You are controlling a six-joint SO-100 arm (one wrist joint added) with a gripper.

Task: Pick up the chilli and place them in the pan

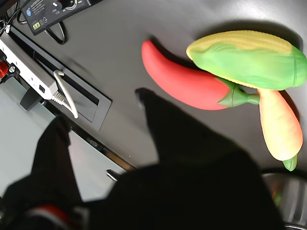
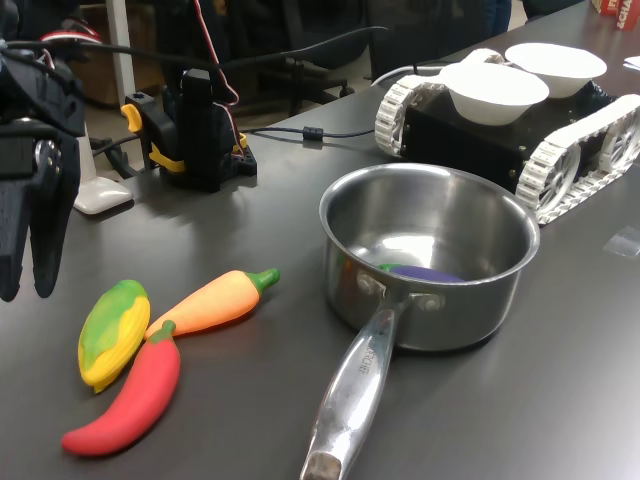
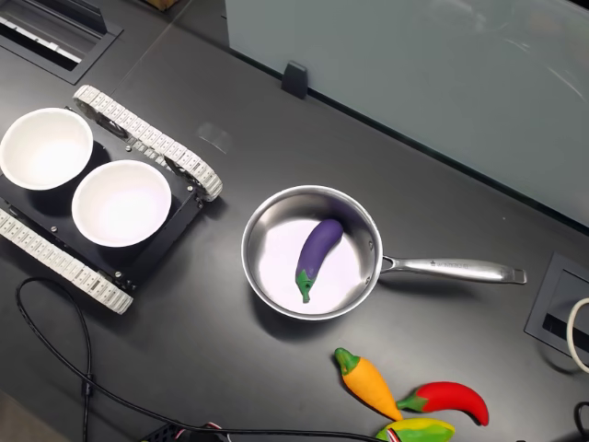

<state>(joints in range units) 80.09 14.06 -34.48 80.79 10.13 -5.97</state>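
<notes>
The red chilli [image 1: 184, 82] [image 2: 130, 400] [image 3: 453, 398] lies flat on the dark table, its green stem touching the corn cob [image 1: 249, 60] [image 2: 112, 330] and the orange carrot [image 1: 280, 124] [image 2: 215, 300]. My gripper [image 1: 100, 108] [image 2: 28, 285] hangs open above the table, apart from the chilli and holding nothing; it stands at the first exterior view's left edge. The steel pan [image 2: 500, 300] [image 3: 258, 221] stands upright beside the vegetables with a purple eggplant [image 3: 317, 253] lying inside. The second exterior view does not show the gripper.
A black tracked vehicle [image 2: 560, 150] [image 3: 147, 143] carries two white bowls [image 3: 121, 203] behind the pan. Cables [image 2: 300, 130] and a black-and-yellow arm base [image 2: 200, 130] lie at the back. A recessed cable box [image 1: 72, 88] [image 3: 561, 313] sits near the pan handle [image 3: 451, 270].
</notes>
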